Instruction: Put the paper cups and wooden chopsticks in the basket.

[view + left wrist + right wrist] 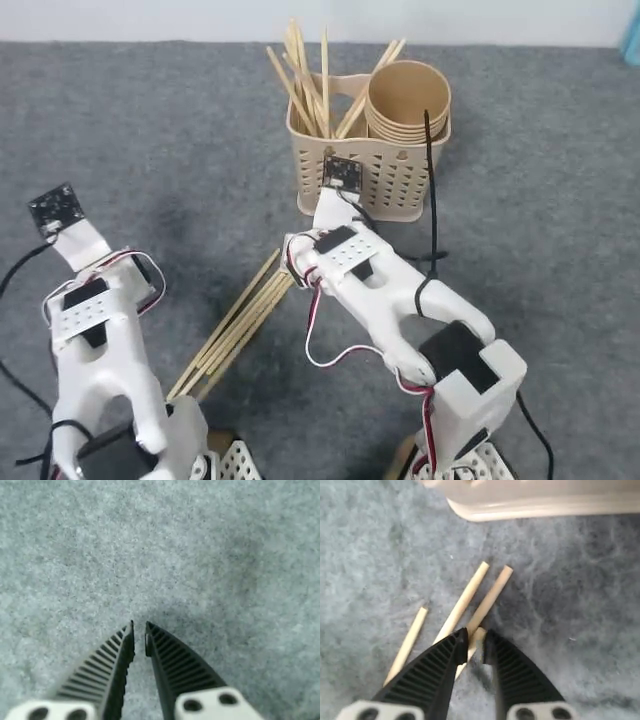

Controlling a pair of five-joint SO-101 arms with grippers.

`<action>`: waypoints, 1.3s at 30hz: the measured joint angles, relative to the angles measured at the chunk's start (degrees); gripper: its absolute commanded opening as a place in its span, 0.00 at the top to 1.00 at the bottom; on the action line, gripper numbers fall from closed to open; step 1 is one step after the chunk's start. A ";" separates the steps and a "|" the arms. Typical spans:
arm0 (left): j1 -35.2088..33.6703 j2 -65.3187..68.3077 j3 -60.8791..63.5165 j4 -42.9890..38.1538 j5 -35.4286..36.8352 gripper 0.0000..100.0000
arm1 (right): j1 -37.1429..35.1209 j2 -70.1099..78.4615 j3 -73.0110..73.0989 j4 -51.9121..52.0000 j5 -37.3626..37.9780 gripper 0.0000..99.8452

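**Inspection: cups in basket, chopsticks part loaded**

1. Basket point(372, 175): stands upright at the far side of the grey tabletop point(150, 130). Its wall also appears in the right wrist view.
2. Paper cups point(407, 100): nested in one stack inside the basket.
3. Standing chopsticks point(312, 85): a bundle leaning in the basket beside the cups.
4. Loose chopsticks point(235, 325): lying flat and slanted on the tabletop between the two arms, near the basket but apart from it.
5. Right end effector point(475, 634): low over the loose chopsticks, with its fingers closed on the tip of a single chopstick point(479, 632). The others lie just beside it.
6. Left end effector point(139, 625): over bare tabletop, fingers drawn almost together, holding nothing.
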 measured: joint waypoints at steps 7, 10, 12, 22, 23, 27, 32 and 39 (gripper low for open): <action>0.00 0.00 0.00 0.00 0.00 0.96 | 1.32 0.00 -3.78 11.08 0.18 0.99; 0.00 0.00 0.00 0.00 0.00 0.96 | 3.25 -2.90 -4.13 15.91 1.23 0.99; 0.00 0.00 0.00 0.00 0.00 0.96 | 4.48 -7.56 -4.22 18.55 3.25 0.99; 0.00 0.00 0.00 0.00 0.00 0.96 | 7.74 -21.80 -0.88 24.00 10.02 0.90; 0.00 0.00 0.00 0.00 0.00 0.96 | 6.68 -21.71 -0.35 23.47 10.11 0.88; 0.00 0.00 0.00 0.00 0.00 0.96 | 1.41 -17.76 0.00 18.64 10.37 0.86; 0.00 0.00 0.00 0.00 0.00 0.96 | -2.90 -9.05 0.00 10.20 10.37 0.87; 0.00 0.00 0.00 0.00 0.00 0.96 | -3.69 -0.18 0.00 0.35 10.37 0.88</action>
